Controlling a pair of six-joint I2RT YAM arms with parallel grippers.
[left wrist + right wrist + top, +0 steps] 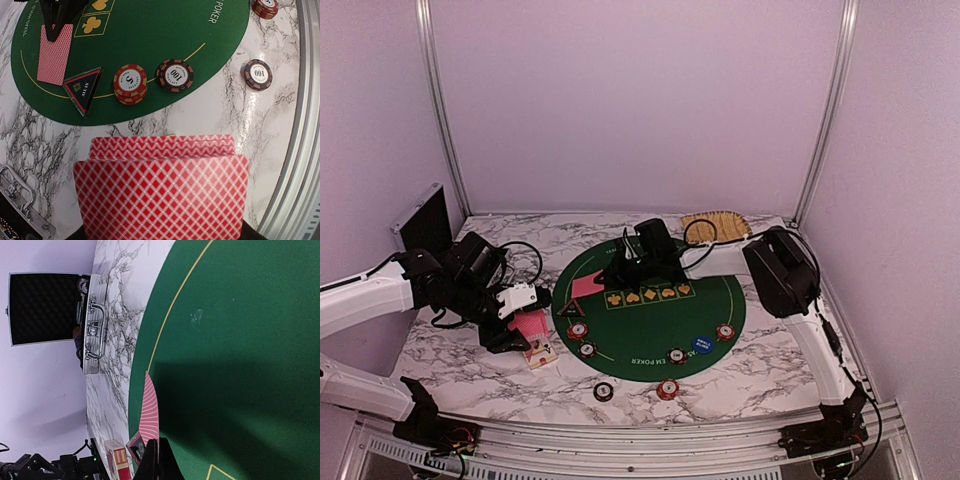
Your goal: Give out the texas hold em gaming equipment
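My left gripper is shut on a deck of red-backed playing cards, held upright over the marble left of the green mat; the deck hides its fingers. My right gripper is shut on the edge of a single red-backed card, which is held tilted over the mat's left part. A black-triangle button lies beside that card. On the mat's near rim sit a red-and-white chip stack, a dark chip, another dark chip, a blue button and a red chip.
A dark chip and a red chip lie on the marble in front of the mat. A card box stands below my left gripper. An open metal case is at the far left, and a tan woven tray at the back right.
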